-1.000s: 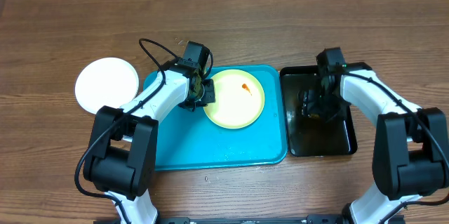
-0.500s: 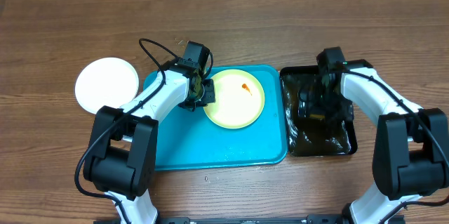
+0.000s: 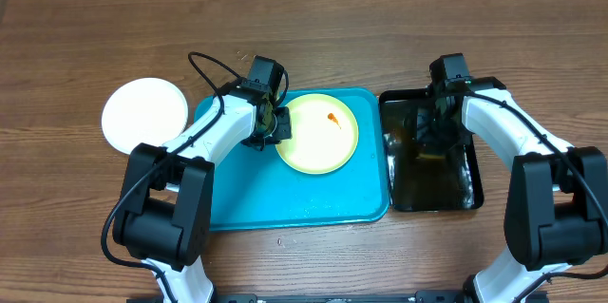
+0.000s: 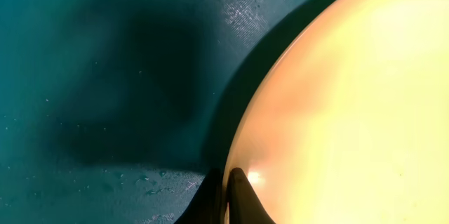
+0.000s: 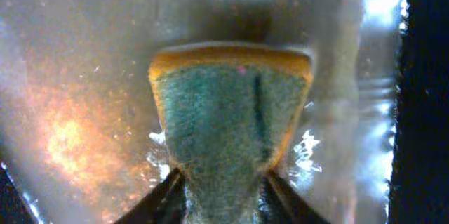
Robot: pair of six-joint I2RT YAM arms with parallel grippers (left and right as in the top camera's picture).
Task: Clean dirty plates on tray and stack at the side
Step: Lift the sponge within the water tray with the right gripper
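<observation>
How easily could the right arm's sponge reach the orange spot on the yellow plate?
Probably yes: the spot is uncovered, and the left gripper pinches only the opposite rim of the plate.

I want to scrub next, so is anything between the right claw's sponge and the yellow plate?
Nothing visible does. The right claw holds the sponge over the black tray; only tray rims and bare blue tray lie between it and the yellow plate. The left claw grips the plate's far, left edge.

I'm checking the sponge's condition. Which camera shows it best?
The right wrist view: the sponge is in the middle of the frame, pinched in the right gripper. Overhead, the arm mostly hides it over the black tray. The left wrist sees only yellow plate and blue tray.
</observation>
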